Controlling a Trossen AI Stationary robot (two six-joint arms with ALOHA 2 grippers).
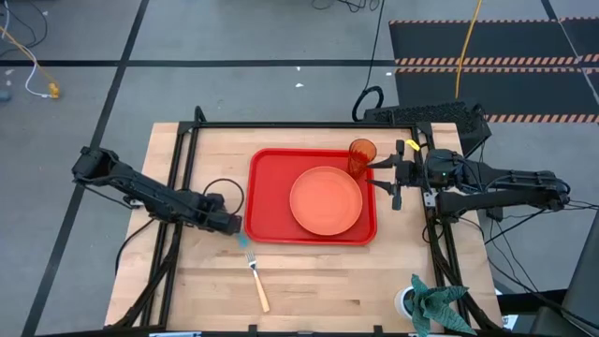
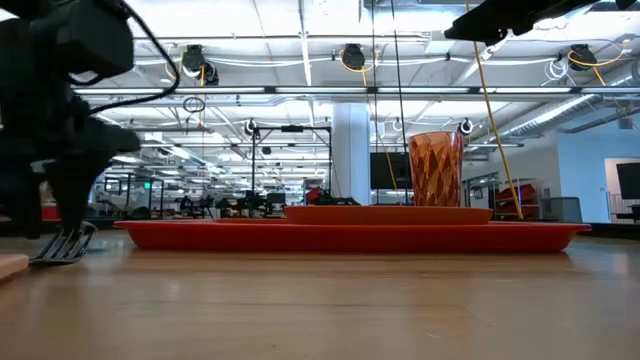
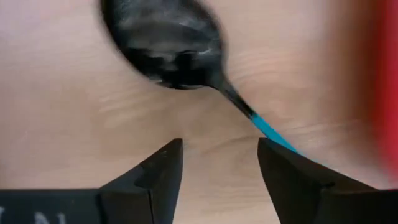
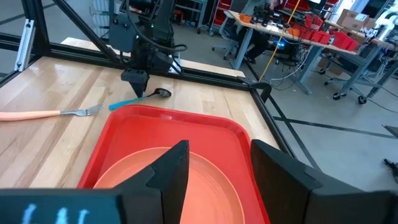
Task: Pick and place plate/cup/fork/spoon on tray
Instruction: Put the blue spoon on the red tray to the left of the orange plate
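Left gripper (image 3: 221, 165) is hovering jaws-wide over the spoon (image 3: 168, 43) at the tray's (image 1: 267, 197) 8 o'clock, needing to drop and pinch the handle next.

The left arm reaches toward four o'clock, its left gripper (image 3: 219, 163) low and parted; the right arm extends toward nine o'clock, its right gripper (image 4: 214, 169) apparently raised, fingers apart

Plate (image 1: 326, 201) and cup (image 1: 362, 155) on tray (image 1: 267, 197); fork (image 1: 257, 282) outside.

Table (image 1: 318, 281): tray (image 1: 267, 201), fork (image 1: 258, 284), spoon (image 4: 140, 99)
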